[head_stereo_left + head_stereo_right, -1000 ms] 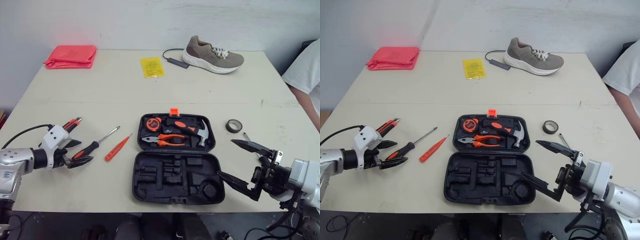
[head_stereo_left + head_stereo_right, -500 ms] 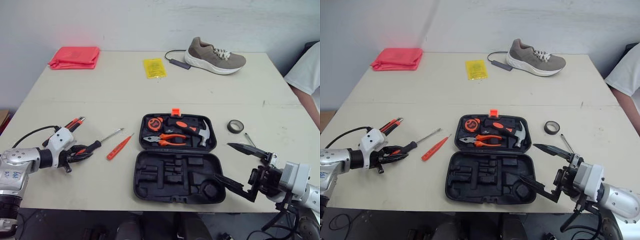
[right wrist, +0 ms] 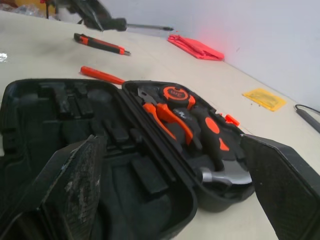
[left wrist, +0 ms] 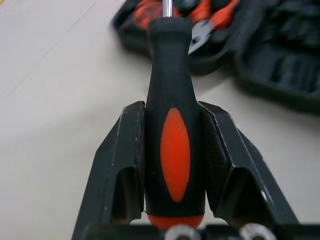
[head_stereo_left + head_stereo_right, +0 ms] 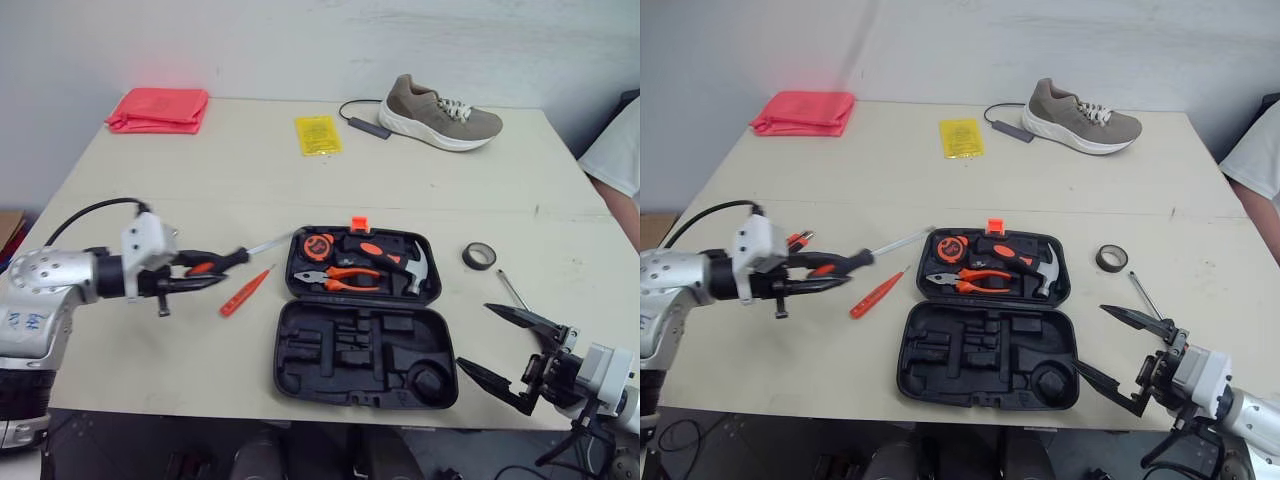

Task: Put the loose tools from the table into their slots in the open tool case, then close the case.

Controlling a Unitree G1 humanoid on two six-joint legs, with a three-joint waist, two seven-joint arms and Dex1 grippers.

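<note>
Beige desk (image 5: pixel 300 190) carries an open black plastic tool case (image 5: pixel 360 340). Right gripper (image 5: pixel 476 336) is at the case's right front corner, jaws spread, empty. Left gripper (image 4: pixel 172 112) is left of the case, jaws clamped on the black-and-orange screwdriver (image 5: pixel 235 255), tip toward the case. It's rigid and light; hold the grippy handle, the shaft's slick. Its slot is probably in the front tray.

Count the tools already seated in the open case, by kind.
Hammer: 1
Pliers: 1
Tape measure: 1
Total: 3
</note>
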